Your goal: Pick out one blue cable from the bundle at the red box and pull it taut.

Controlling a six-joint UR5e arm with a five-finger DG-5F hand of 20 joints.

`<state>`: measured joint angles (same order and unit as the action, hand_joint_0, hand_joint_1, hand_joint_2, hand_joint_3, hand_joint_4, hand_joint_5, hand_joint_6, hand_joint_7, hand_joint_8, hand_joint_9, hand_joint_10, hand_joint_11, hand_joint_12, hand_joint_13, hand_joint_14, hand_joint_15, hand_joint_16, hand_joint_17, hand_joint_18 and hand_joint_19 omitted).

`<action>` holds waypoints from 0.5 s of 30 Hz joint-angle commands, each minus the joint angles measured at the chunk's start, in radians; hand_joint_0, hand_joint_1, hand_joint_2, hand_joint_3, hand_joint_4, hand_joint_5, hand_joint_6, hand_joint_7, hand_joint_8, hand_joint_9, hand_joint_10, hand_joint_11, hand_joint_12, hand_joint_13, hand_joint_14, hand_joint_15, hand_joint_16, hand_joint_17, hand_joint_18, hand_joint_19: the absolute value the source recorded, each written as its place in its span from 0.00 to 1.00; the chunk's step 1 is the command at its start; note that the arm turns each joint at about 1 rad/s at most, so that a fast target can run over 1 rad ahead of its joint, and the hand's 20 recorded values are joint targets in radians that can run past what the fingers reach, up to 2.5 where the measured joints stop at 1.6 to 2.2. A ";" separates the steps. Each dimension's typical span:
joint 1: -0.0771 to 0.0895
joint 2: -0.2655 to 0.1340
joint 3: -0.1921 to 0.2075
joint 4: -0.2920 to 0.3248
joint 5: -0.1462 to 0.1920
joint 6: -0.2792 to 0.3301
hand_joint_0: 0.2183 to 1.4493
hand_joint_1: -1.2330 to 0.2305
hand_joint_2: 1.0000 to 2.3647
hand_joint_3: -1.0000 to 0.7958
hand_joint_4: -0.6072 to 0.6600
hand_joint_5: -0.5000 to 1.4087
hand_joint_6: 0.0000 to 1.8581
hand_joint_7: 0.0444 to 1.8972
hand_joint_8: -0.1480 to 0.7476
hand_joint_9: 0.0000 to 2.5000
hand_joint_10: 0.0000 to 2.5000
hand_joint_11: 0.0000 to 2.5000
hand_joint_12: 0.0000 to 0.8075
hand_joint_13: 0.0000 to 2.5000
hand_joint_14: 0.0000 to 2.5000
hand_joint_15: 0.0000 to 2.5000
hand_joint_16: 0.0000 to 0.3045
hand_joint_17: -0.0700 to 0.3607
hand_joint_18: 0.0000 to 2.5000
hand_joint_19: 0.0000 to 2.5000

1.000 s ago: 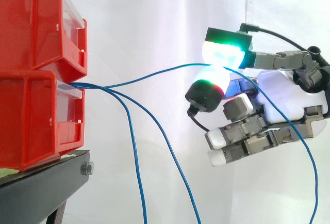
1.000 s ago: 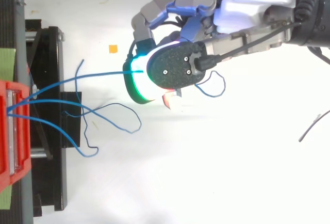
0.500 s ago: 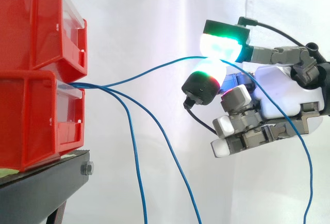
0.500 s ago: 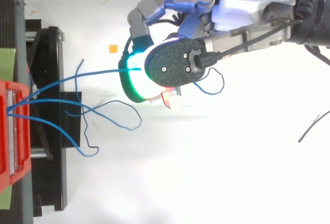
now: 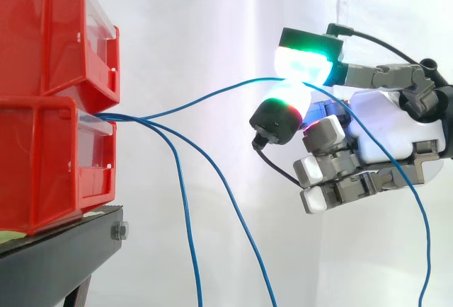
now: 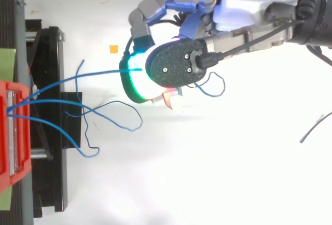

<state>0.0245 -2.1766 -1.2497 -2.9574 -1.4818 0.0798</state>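
Hand (image 5: pixel 398 124) pinches blue cable (image 5: pixel 212 95); tail cut off at btm edge.

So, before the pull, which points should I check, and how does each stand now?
1. The robot hand pinches the cable between its pads: ok.
2. One cable only in the pinch: ok.
3. The other two cables hang apart from the robot hand: ok.
4. Cable taut: not ok, it curves from the bin to the pads.
5. Cable fixed inside the bin: cannot tell.
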 commanded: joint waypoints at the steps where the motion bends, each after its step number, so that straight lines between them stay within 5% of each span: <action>1: 0.000 0.000 0.000 0.000 0.000 0.000 0.35 0.38 0.02 0.52 0.32 0.16 0.50 0.71 0.43 0.47 0.01 0.30 0.26 0.37 0.01 0.21 0.11 0.33 0.26 0.26; 15: 0.000 0.000 0.000 0.000 0.000 0.000 0.34 0.38 0.02 0.51 0.32 0.16 0.50 0.70 0.43 0.48 0.01 0.30 0.28 0.39 0.01 0.22 0.11 0.34 0.29 0.26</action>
<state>0.0246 -2.1765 -1.2497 -2.9575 -1.4818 0.0797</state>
